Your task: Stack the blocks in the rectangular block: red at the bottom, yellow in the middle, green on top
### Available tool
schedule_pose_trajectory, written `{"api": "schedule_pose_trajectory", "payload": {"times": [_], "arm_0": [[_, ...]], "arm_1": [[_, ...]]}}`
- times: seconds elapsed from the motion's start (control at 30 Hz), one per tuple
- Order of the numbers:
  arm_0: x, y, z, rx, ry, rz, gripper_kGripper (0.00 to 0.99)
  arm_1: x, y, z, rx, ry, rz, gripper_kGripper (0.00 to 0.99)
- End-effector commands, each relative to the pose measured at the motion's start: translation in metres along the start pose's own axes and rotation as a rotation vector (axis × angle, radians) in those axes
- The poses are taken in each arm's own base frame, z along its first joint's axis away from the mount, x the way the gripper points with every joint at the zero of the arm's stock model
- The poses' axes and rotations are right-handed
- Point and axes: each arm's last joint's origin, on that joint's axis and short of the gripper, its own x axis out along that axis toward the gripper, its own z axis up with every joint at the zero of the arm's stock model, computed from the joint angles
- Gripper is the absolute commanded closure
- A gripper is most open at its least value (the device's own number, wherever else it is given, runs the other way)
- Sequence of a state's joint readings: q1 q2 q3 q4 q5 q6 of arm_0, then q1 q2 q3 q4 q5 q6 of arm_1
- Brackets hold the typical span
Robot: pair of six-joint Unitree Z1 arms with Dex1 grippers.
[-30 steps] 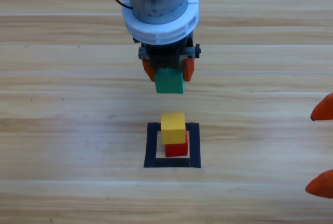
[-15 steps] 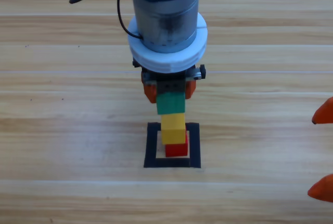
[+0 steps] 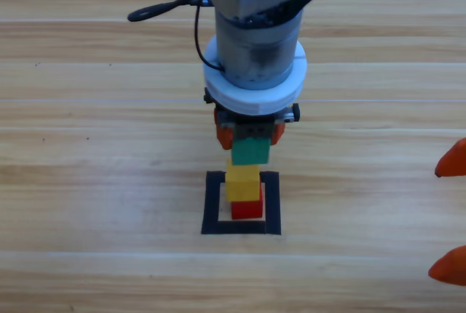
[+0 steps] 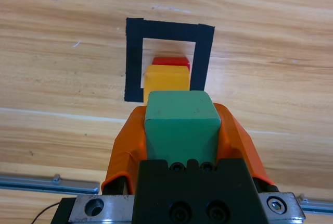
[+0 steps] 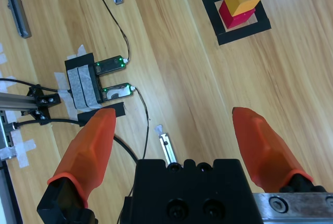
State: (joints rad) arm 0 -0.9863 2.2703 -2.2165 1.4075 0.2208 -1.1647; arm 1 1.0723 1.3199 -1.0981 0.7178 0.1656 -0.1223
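High view: the left gripper (image 3: 250,135) is over the middle of the table (image 3: 87,182), its fingers clamped on the green cube (image 3: 250,151). That cube sits just above the yellow cube (image 3: 243,184); contact between them cannot be confirmed. Yellow rests on the red cube (image 3: 247,210) inside the rectangular block (image 3: 212,204). The right gripper (image 3: 451,215) waits at the right edge, fingers spread wide apart.
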Motion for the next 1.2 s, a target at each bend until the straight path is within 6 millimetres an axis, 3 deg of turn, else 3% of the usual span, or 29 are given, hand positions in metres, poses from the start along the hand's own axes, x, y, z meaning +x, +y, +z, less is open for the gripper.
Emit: {"api": "schedule_pose_trajectory", "payload": {"times": [0.03, 1.2], "arm_0": [[0.023, -0.013, -0.008, 0.046, 0.008, 0.045, 0.99], [0.039, 0.001, 0.012, 0.045, 0.053, 0.077, 0.99]], "arm_1": [[0.011, -0.008, -0.003, 0.035, 0.056, 0.002, 0.004], [0.013, -0.008, -0.003, 0.036, 0.066, 0.011, 0.004]]}}
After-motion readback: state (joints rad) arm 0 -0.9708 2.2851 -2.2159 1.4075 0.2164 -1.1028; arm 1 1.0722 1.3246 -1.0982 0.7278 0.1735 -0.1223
